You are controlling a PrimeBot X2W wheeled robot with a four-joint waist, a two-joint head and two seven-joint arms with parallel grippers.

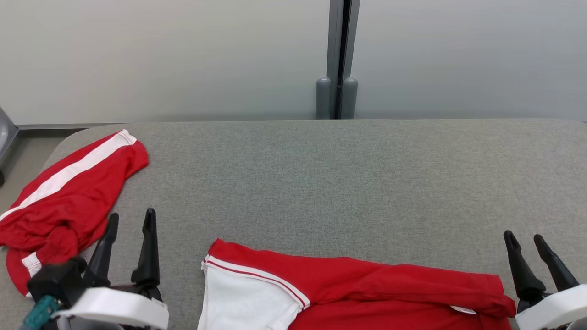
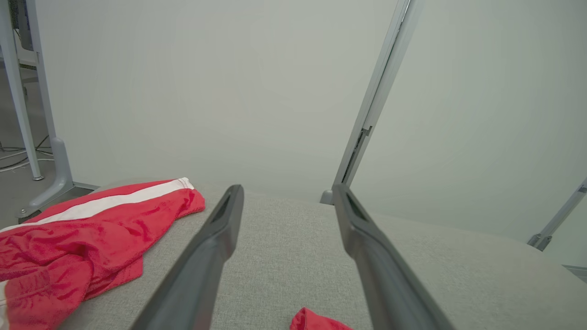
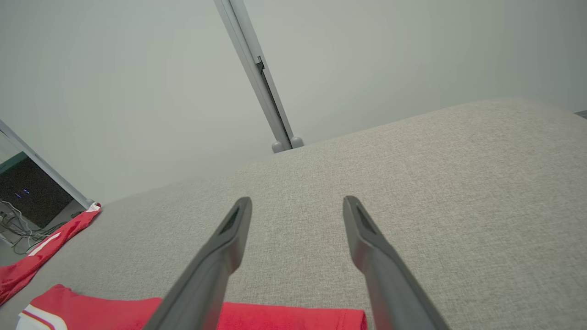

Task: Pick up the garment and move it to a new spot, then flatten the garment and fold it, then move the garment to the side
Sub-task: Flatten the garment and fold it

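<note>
The grey fabric bench (image 1: 367,174) is carrying the red-and-white garment (image 1: 357,286) at its near edge, between the left claw (image 1: 131,213) and right claw (image 1: 523,235), both spread and empty. Lifting, flattening and folding are seemingly all remaining.

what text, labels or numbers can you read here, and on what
No readable text anywhere.
White tag on the near red garment: too small to read.
Crumpled red garment: a white stripe, no lettering seen.
</note>
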